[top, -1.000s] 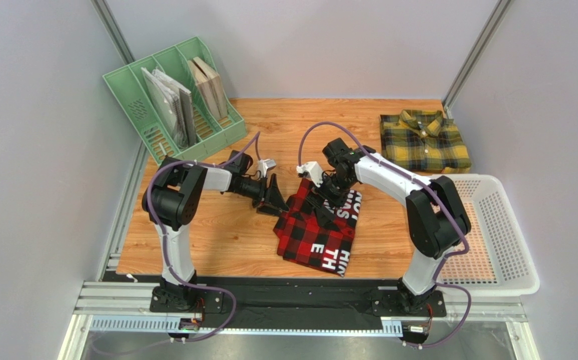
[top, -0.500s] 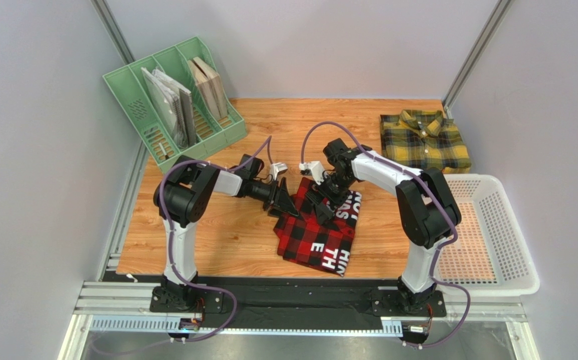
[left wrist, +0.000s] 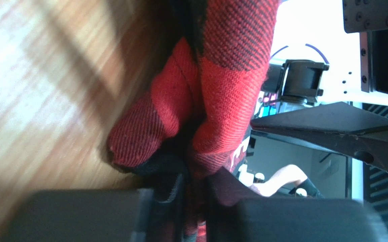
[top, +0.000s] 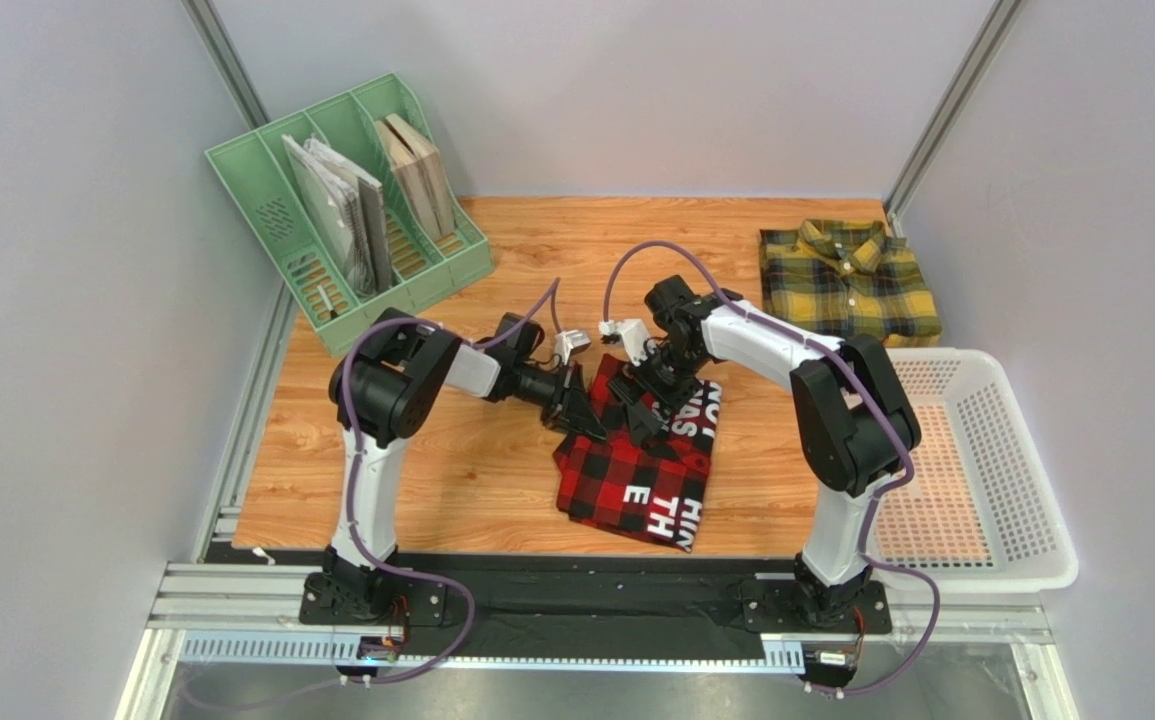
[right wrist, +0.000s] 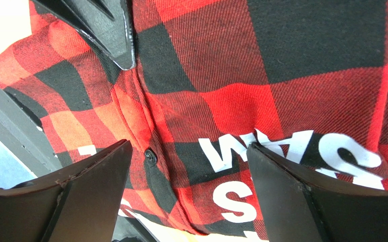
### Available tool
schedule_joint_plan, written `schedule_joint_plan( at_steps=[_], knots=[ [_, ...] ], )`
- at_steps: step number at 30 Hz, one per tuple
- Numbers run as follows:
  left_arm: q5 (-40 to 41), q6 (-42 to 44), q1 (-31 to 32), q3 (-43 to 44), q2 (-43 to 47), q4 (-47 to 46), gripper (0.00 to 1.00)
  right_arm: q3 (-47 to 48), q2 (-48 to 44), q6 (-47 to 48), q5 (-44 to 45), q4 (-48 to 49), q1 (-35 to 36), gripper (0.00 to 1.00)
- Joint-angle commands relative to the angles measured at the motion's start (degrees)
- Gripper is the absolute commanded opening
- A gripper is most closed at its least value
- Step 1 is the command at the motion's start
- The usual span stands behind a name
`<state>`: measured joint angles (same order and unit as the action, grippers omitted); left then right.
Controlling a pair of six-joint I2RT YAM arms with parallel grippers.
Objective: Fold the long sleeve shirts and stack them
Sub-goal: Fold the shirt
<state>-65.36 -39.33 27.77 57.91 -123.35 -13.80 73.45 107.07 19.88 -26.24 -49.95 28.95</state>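
Observation:
The red-and-black check shirt (top: 636, 465) with white block letters lies folded on the middle of the wooden table. My left gripper (top: 576, 413) is at its upper left edge, shut on a bunched fold of the red cloth (left wrist: 231, 75). In the left wrist view that fold is pinched between the jaws of the left gripper (left wrist: 193, 176). My right gripper (top: 640, 402) hovers just over the shirt's upper part, open; the lettered cloth (right wrist: 281, 75) shows between the jaws of the right gripper (right wrist: 188, 161). The yellow-and-black check shirt (top: 846, 282) lies folded at the back right.
A green file rack (top: 350, 195) with books stands at the back left. A white mesh basket (top: 974, 465) sits on the table's right end. Bare wood (top: 433, 450) lies left of the red shirt. The two grippers are close together.
My left gripper has moved right onto the red shirt's upper left edge and has shut on the cloth. The right gripper has stayed open and nearly still.

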Motion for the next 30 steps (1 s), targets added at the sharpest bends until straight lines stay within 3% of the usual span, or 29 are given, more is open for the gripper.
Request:
schedule_joint_plan(
  at_steps=[1, 3, 4, 7, 11, 16, 20, 22, 25, 30],
  knots=[
    [9.01, 13.11, -1.04, 4.13, 3.54, 18.19, 0.00, -0.76, -3.17, -1.33, 2.33, 3.55, -0.56, 0.95],
    [14.53, 22.66, -1.84, 9.29, 6.52, 28.78, 0.00, -1.20, -5.19, -3.60, 2.07, 3.11, -2.30, 0.96],
    [16.65, 25.85, -2.28, 11.33, 7.41, 38.49, 0.00, -1.99, -7.38, -4.40, 0.76, 3.02, -3.36, 0.97],
    [25.35, 35.53, -2.72, 18.62, 10.49, 52.58, 0.00, -4.27, -12.47, -7.39, -2.31, 2.93, -8.46, 0.99],
    [35.90, 46.08, -2.72, 29.16, 12.34, 65.81, 0.00, -7.18, -18.90, -8.10, -3.73, 2.93, -16.09, 1.00],
    [55.75, 63.13, -2.28, 51.48, 9.80, 78.73, 0.00, -9.37, -23.74, -6.96, -3.91, 1.44, -20.95, 1.00],
    [69.65, 73.85, -0.97, 66.25, 7.78, 78.06, 0.00, -11.22, -26.12, -6.61, -4.43, 1.18, -23.41, 1.00],
    [75.71, 79.22, 0.96, 66.72, 8.30, 73.25, 0.00, -11.92, -27.00, -6.61, -4.61, 1.00, -23.85, 1.00],
    [81.70, 84.93, 4.56, 59.80, 10.49, 64.30, 0.00, -12.45, -27.70, -6.52, -4.70, 1.09, -24.38, 1.00],
    [89.44, 89.34, 12.90, 37.83, 11.82, 47.60, 0.00, -12.46, -26.82, -6.70, -4.70, 1.35, -24.91, 1.00]
  ],
)
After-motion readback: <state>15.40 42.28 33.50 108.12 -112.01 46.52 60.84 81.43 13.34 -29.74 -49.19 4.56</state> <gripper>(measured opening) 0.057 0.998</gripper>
